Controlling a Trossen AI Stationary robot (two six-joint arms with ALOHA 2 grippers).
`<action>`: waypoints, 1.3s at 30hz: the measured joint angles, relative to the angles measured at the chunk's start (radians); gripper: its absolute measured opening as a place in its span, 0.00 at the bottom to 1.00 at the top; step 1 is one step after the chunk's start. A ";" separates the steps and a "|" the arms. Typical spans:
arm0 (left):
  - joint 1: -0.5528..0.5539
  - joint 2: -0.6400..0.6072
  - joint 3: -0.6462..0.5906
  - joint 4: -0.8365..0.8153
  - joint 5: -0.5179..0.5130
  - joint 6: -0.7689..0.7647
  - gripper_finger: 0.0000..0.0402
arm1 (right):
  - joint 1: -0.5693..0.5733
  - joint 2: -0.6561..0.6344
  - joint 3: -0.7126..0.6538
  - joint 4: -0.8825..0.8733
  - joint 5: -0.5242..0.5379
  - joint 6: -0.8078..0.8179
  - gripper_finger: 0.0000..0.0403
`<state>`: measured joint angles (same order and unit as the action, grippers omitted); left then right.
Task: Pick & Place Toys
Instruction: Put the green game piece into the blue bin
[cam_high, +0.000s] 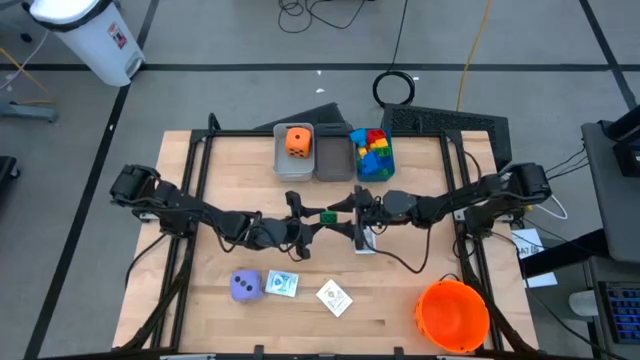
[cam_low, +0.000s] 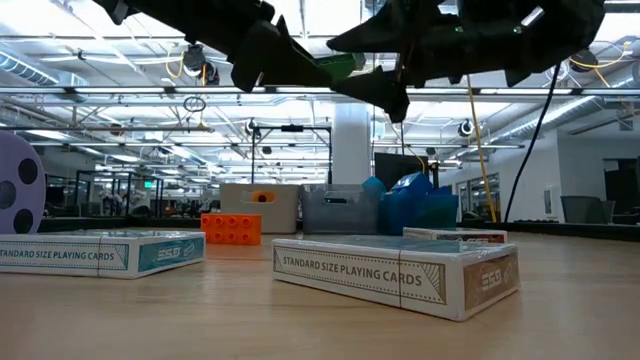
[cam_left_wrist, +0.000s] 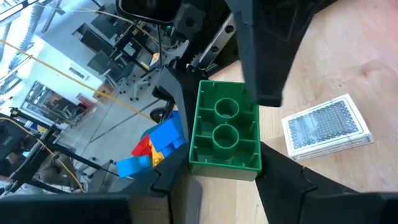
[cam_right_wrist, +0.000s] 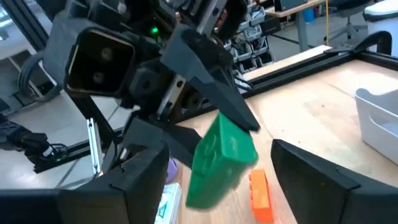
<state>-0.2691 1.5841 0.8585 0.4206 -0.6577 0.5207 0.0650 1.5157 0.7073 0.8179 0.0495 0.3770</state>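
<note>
A green block hangs above the middle of the table, with my left gripper shut on it. In the left wrist view the block shows its hollow underside. My right gripper faces it from the table's right, open. In the right wrist view its two fingers stand on either side of the block without touching it. An orange die lies in the far left bin, and coloured blocks fill the blue bin. A purple die rests on the table at the near side. My left gripper pinches the green block between its two fingers, one on each long side, near one end. The fingers come nearly level from the table's left. The block is lifted clear of the table and sits tilted in the hold.
Two card packs lie near the front edge, and a third lies below my right gripper. An orange block lies on the table under the grippers. An orange bucket stands at the near right, and a grey bin stands between the far bins.
</note>
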 joint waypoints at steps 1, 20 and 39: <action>0.000 0.000 0.000 0.000 0.000 0.000 0.38 | 0.000 0.005 0.005 0.005 0.001 0.004 0.68; -0.001 0.000 0.000 -0.012 0.079 -0.131 0.47 | -0.016 0.000 0.005 0.002 -0.103 -0.059 0.18; -0.049 -0.058 0.001 -0.079 -0.078 -0.221 0.48 | -0.079 -0.321 -0.044 -0.530 0.603 -0.306 0.19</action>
<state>-0.3186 1.5265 0.8597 0.3419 -0.7353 0.2995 -0.0137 1.1950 0.6631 0.2881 0.6525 0.0710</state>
